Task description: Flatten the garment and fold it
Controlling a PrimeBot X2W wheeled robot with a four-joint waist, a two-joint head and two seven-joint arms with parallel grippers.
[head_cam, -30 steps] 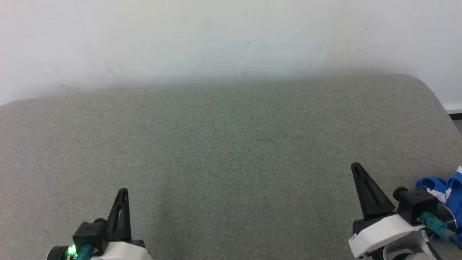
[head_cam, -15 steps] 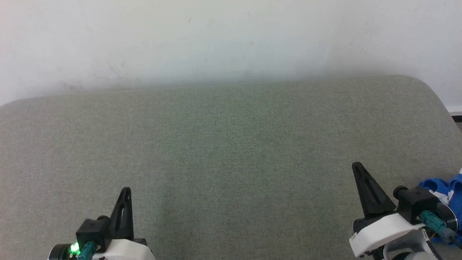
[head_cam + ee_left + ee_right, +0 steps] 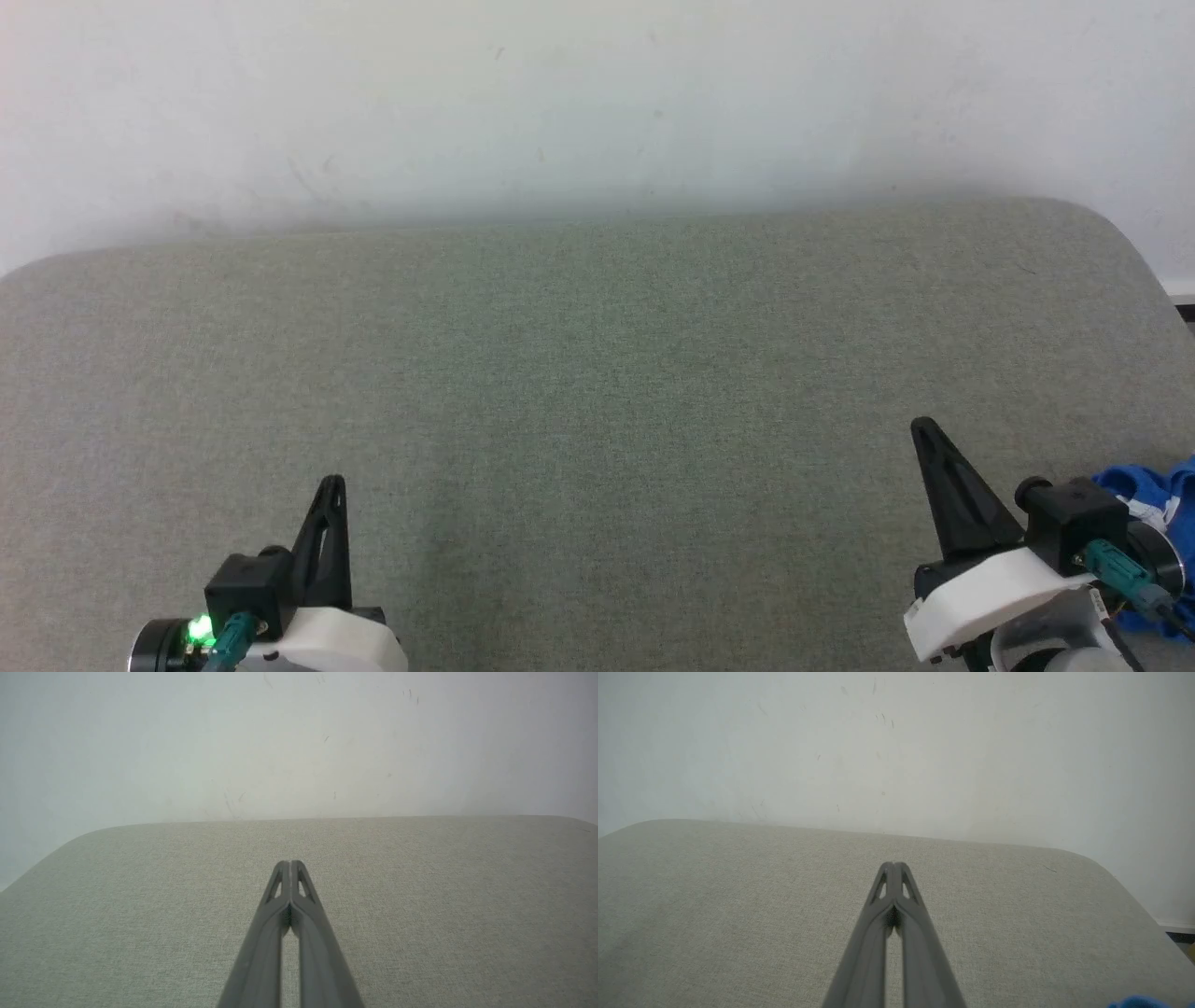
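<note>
The garment [image 3: 1156, 493], a bright blue piece of soft fabric with a patch of white trim, lies bunched at the far right edge of the grey-green cloth-covered surface [image 3: 597, 373], at the lower right corner of the head view. We see part of it; the rest is cut off by the frame edge or hidden behind the black housing and teal connector [image 3: 1113, 566] on the right wrist. In the right wrist view a small blue fold of the garment [image 3: 1139, 1003] shows at the bottom right corner, well to the side of the fingers. The right pincer [image 3: 926, 431] sits just beside the garment, on its left, with its two long dark fingers pressed together at the tips and nothing between them; the right wrist view confirms the closed right pincer [image 3: 893, 867] pointing across bare cloth toward the white scuffed wall [image 3: 597, 103]. The left pincer [image 3: 332, 487] stands at the lower left, well apart from the garment, also closed on nothing; the left wrist view shows the left pincer [image 3: 290, 865] with its tips meeting over the surface. A green indicator light [image 3: 198, 630] glows on the left wrist. Neither pincer touches the surface.
</note>
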